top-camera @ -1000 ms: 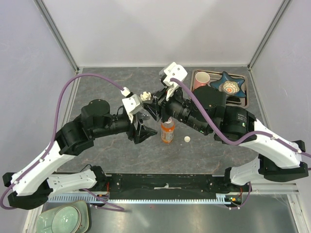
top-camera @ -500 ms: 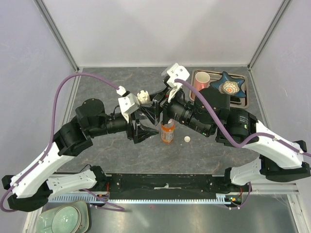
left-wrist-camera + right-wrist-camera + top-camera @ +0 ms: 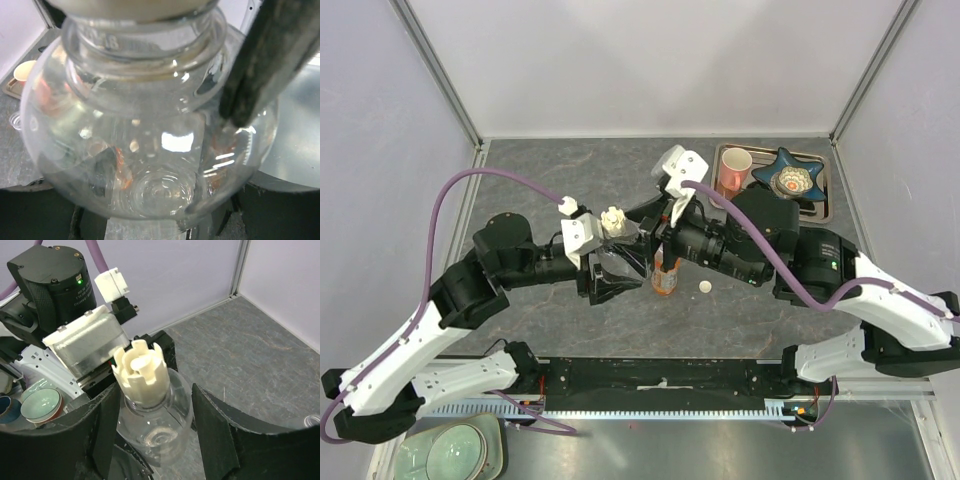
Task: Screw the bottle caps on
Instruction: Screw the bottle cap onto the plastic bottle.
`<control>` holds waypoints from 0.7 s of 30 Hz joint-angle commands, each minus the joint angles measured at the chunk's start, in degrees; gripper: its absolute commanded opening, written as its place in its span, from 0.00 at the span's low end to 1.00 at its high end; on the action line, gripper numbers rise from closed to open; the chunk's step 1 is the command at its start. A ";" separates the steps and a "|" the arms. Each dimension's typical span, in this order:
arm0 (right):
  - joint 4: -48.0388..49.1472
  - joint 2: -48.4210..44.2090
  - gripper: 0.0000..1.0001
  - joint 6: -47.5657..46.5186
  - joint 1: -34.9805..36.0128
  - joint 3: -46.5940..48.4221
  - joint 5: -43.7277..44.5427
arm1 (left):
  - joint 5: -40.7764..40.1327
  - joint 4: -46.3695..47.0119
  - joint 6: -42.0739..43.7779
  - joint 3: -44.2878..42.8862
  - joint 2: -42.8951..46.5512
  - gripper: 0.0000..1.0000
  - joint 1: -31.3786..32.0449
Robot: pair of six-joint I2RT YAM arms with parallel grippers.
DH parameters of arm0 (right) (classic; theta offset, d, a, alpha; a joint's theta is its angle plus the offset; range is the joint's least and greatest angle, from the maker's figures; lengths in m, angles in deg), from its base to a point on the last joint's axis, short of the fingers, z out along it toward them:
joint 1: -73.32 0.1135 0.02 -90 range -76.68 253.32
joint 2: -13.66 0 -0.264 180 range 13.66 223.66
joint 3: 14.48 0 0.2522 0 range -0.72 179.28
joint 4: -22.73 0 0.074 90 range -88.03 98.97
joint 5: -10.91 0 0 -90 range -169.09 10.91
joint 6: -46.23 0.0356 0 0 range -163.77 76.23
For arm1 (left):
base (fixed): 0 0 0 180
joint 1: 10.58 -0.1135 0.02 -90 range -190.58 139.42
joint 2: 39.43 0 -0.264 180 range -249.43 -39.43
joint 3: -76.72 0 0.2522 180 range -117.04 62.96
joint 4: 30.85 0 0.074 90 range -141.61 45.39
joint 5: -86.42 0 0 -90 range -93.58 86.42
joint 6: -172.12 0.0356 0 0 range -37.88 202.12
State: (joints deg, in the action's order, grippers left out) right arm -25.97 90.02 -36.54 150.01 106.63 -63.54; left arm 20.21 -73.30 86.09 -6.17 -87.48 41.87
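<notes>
Two grippers, both mine. Right gripper [image 3: 156, 399]: fingers spread, one on each side of the clear bottle [image 3: 160, 425]. The ribbed cream cap [image 3: 140, 371] sits on the bottle's neck, clear of both fingers. Left gripper [image 3: 613, 268]: pinching the same bottle round its belly, one finger [image 3: 260, 65] pressed to the wall. Just right of my fingers: orange bottle [image 3: 664, 276], upright on the table [image 3: 540, 170]. Beyond it: small white cap [image 3: 704, 287], lying loose. Farther off: pink mug [image 3: 734, 170] in a tray [image 3: 718, 152].

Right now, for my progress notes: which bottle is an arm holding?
The clear bottle, held by the left gripper and wearing a cream cap; the orange bottle stands on the table.
</notes>
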 commanded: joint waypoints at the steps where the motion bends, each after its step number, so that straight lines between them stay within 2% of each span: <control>1: -8.48 -3.23 0.66 -1.42 0.04 -1.53 0.36 | 4.50 10.67 4.21 -1.54 3.23 0.02 -0.68; 10: -10.06 -8.15 0.74 -5.11 0.04 -0.83 -3.85 | 6.18 10.41 4.30 -1.72 4.37 0.02 -1.47; 14: -6.99 -8.16 0.76 -8.61 0.13 -0.39 -9.91 | 7.58 10.14 4.03 -1.63 4.37 0.03 -1.73; 21: -0.40 -4.91 0.79 -14.51 0.04 6.53 -17.92 | 10.74 9.18 3.15 -1.28 4.11 0.03 -2.35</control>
State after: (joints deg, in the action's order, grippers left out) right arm -31.89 83.31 -46.38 150.03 107.49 -75.41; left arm 27.82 -66.06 88.62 -6.32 -83.15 40.01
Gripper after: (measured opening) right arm 0.774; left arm 0.713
